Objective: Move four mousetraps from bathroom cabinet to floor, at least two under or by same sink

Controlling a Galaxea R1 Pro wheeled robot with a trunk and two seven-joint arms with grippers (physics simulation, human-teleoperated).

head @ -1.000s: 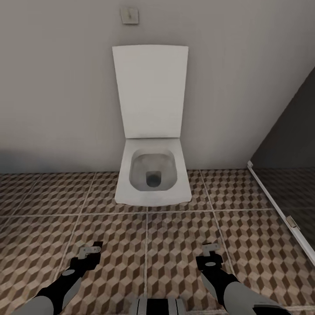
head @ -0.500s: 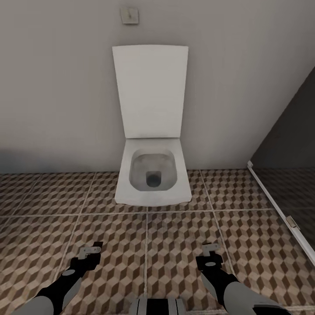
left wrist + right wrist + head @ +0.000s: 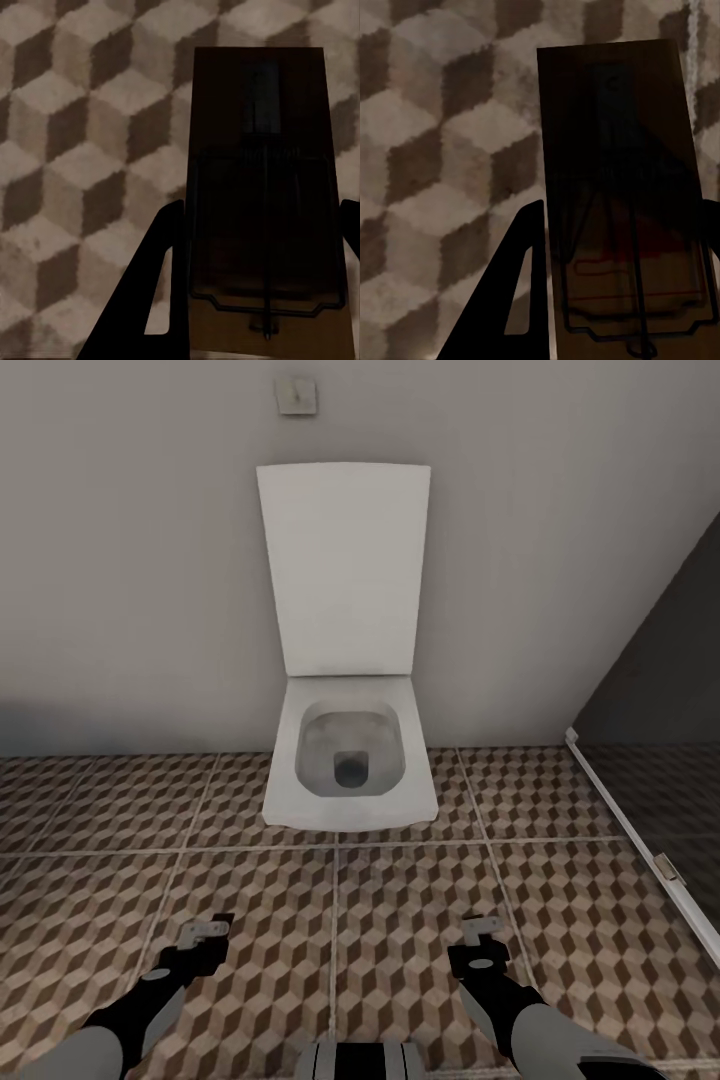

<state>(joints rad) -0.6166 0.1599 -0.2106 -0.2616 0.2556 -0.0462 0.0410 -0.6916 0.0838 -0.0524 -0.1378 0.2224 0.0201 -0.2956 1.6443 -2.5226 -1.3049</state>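
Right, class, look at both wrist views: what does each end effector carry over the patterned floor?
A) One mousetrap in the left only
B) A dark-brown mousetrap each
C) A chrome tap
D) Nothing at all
B: the left wrist view shows a mousetrap between the left end effector fingers, and the right wrist view shows another mousetrap in the right end effector.

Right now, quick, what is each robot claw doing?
Left gripper: shut on a flat dark-brown mousetrap.
Right gripper: shut on another dark-brown mousetrap.
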